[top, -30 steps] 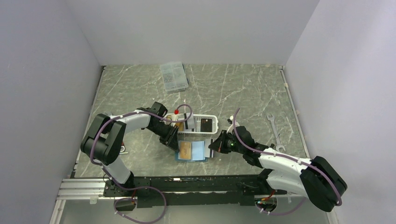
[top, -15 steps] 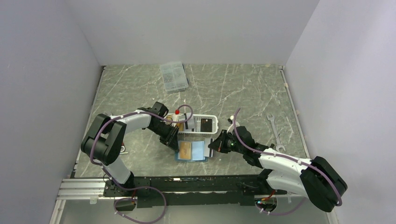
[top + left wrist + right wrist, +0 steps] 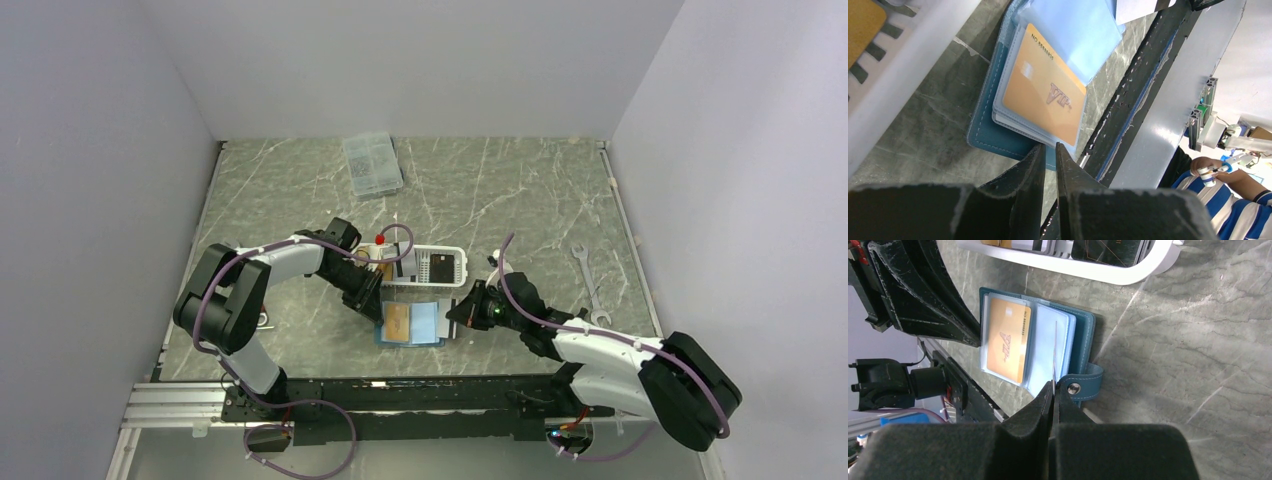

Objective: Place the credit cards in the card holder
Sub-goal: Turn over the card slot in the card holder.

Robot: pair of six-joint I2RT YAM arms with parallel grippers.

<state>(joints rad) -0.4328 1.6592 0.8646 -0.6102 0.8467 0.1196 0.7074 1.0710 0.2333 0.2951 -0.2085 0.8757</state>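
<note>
Though pale, walls (image 3: 420,70) around veined grey-green tabletop (image 3: 500,190) with open card holder (image 3: 426,322).

Enclosed on three sides by plain, pale lavender-grey walls (image 3: 420,60). Floored with a dark grey-green marbled counter (image 3: 500,190), veined white. Edged nearest by a black strip (image 3: 420,392) and aluminium rail (image 3: 170,408). Lit softly, evenly.

Lighting bright, even and diffuse from overhead, casting only soft shadows on the table (image 3: 500,190); top view sharp throughout; both wrist views sharp on the card holder (image 3: 1088,335), with faint glare on its clear sleeves (image 3: 1083,35) and the near fingers (image 3: 1018,200) soft-focused.
</note>
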